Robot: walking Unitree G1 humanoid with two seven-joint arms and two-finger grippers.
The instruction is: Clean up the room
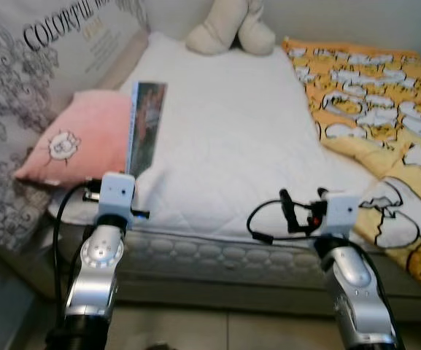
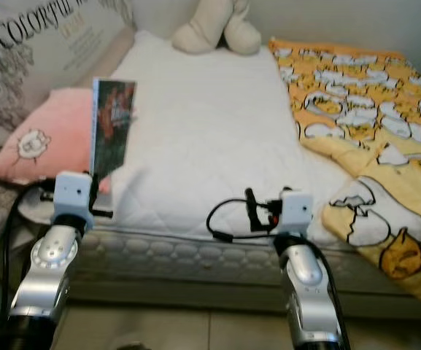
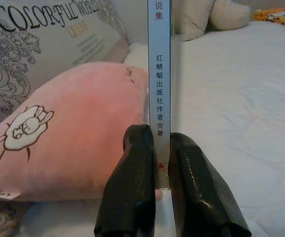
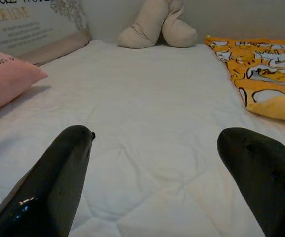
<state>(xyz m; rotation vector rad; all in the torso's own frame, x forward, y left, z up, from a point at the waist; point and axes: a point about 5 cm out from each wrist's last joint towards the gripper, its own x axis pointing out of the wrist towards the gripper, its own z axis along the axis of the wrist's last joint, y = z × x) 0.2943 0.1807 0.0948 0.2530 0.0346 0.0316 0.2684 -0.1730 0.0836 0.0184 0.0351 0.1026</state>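
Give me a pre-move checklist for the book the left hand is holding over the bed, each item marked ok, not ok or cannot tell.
1. Left hand shut on the book: ok, fingers clamp its spine.
2. Book upright, clear of the pink pillow: ok for upright; clearance cannot tell.
3. Right hand open and free: ok, it holds nothing.
4. White mattress ahead free for a set-down: ok.
5. Plush toy and yellow blanket out of the way: ok, both lie further off.
6. Shelf or other home for the book: cannot tell.
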